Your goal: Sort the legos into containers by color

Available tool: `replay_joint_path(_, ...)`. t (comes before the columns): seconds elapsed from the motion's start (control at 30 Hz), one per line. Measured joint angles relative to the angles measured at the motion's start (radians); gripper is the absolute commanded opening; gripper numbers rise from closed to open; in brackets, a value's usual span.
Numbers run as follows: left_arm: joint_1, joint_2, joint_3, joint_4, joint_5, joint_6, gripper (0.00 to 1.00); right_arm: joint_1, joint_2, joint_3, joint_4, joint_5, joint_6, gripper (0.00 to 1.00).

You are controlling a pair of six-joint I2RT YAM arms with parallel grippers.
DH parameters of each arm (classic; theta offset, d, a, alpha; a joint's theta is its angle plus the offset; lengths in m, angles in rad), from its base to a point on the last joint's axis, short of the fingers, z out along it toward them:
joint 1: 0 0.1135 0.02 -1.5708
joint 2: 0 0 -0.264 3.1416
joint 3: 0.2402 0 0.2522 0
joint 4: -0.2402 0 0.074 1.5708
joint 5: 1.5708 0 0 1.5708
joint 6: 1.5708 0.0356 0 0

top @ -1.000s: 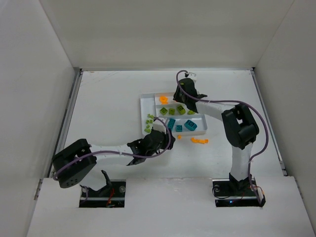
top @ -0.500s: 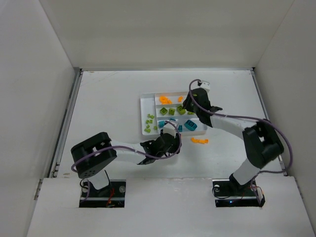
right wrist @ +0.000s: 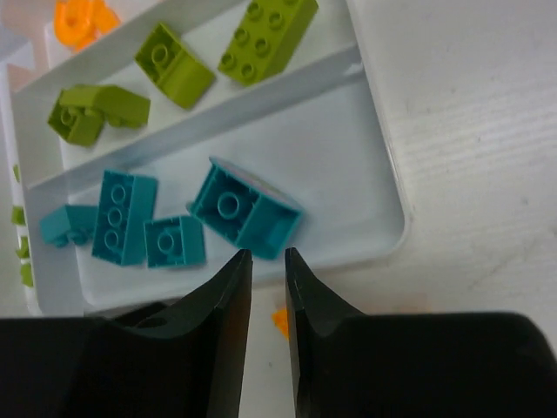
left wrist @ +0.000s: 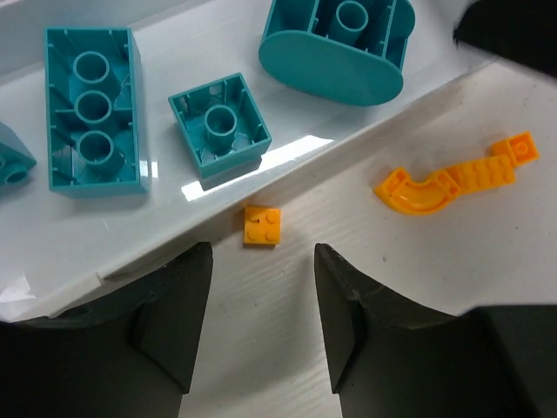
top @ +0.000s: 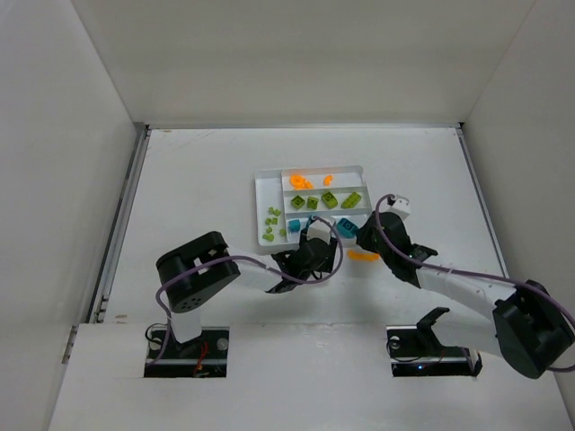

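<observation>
The white tray [top: 266,184] holds orange legos [top: 304,182] in the far section, lime green ones [top: 329,201] in the middle, teal ones [top: 295,224] in the near section and small green bits [top: 271,224] in the narrow left section. My left gripper [top: 316,253] is open and empty at the tray's near rim [left wrist: 348,113]. A small orange brick [left wrist: 262,225] lies on the table just ahead of its gripper gap [left wrist: 261,287]. A curved orange piece [left wrist: 416,190] and an orange strip [left wrist: 487,165] lie to the right. My right gripper [right wrist: 268,257] is almost shut and empty, above the tray's near right corner [right wrist: 383,174].
The teal bricks [right wrist: 245,212] and green bricks [right wrist: 268,35] lie loose in their sections. The loose orange pieces [top: 364,256] lie between the two grippers, which are close together. White walls enclose the table on three sides.
My right arm swung from the tray's far side to its near right corner. My left gripper slid right along the tray's near rim, toward the orange pieces.
</observation>
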Motion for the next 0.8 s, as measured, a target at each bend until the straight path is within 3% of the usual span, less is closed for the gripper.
replay_joint_path(0.33,0.006,0.04,0.036,0.016,-0.009,0.036,0.44,0.083,-0.098,-0.055,-0.13,0.027,0.069,0.35)
replay_joint_path(0.57,0.006,0.054,0.041,0.03,-0.018,0.053,0.19,0.083,-0.098,-0.055,-0.138,0.033,0.081,0.39)
replay_joint_path(0.8,0.003,0.031,0.015,0.028,-0.026,0.053,0.13,0.094,-0.038,-0.053,-0.138,0.021,0.054,0.44)
